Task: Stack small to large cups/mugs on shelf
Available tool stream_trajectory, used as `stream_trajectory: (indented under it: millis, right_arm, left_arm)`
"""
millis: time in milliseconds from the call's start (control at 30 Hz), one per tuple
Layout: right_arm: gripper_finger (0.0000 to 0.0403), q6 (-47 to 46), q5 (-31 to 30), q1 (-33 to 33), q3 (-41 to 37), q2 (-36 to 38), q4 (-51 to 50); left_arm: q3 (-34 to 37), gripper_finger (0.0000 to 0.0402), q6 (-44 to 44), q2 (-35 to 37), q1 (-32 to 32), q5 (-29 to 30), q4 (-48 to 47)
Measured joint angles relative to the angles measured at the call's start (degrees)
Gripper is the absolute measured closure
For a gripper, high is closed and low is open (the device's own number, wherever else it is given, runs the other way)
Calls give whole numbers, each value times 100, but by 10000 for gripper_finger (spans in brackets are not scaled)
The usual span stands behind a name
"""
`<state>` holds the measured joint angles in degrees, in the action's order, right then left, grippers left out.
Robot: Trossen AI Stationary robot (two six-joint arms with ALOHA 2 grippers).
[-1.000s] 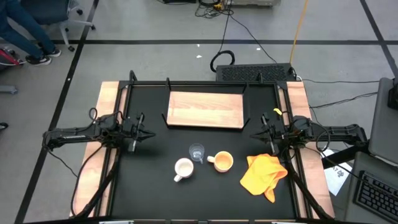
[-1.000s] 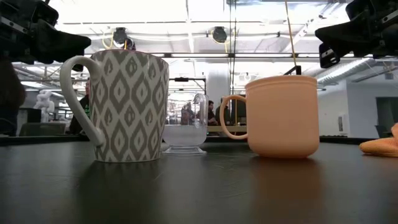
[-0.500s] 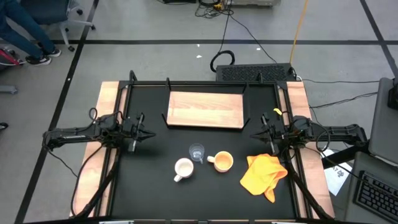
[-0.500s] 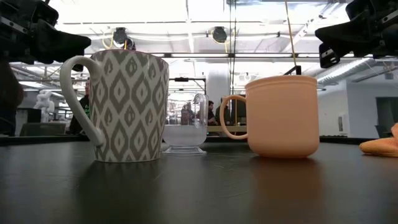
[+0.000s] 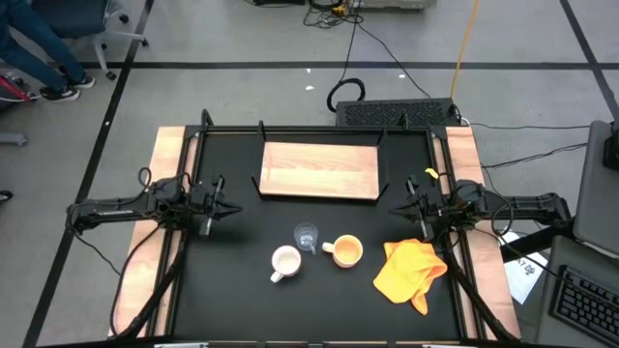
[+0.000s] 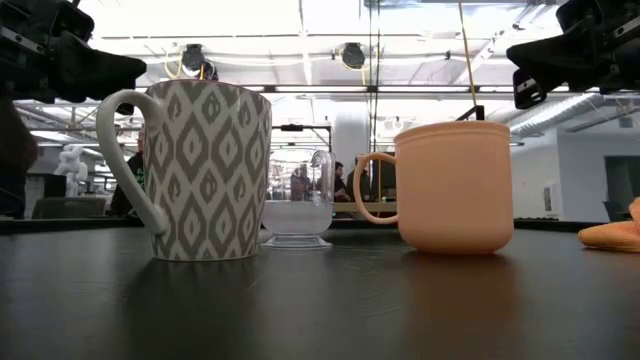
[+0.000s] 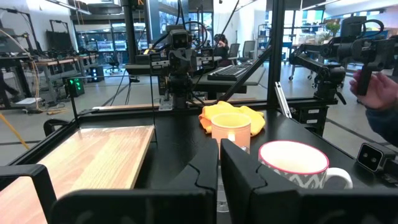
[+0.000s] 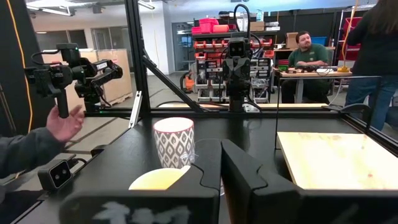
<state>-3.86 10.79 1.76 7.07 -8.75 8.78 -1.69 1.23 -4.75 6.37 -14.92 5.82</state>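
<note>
Both hands are closed and holding nothing: left hand [image 5: 235, 209] hangs mid-left of the overhead frame, right hand [image 5: 394, 212] mid-right. Lower centre of the black desk [image 5: 232, 290] you've got the white patterned mug [image 5: 284, 261], then the orange-yellow mug [image 5: 346, 251], and the clear glass cup [image 5: 307, 237] just behind between them. Yellow cloth [image 5: 410, 272] sits lower right. Wood shelf [image 5: 320, 171] lies empty, upper centre.

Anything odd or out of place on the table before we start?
Only the crumpled yellow cloth, lying beside the orange mug. The white mug, glass cup and orange mug stand upright, nothing spilled. The shelf sits square.
</note>
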Motion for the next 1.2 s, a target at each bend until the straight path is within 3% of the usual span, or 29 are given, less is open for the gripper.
stream_trajectory:
  millis: [333, 967, 1200]
  right_arm:
    - [403, 0, 0, -2, 2, 0, -2]
    - [403, 0, 2, -1, 0, -7, -2]
    - [403, 0, 1, -1, 1, -7, -2]
  left_arm:
    - [2, 380, -10, -2, 0, 0, 27]
    - [0, 380, -184, -2, -2, 13, 1203]
    - [0, 380, -707, -11, -2, -2, 1204]
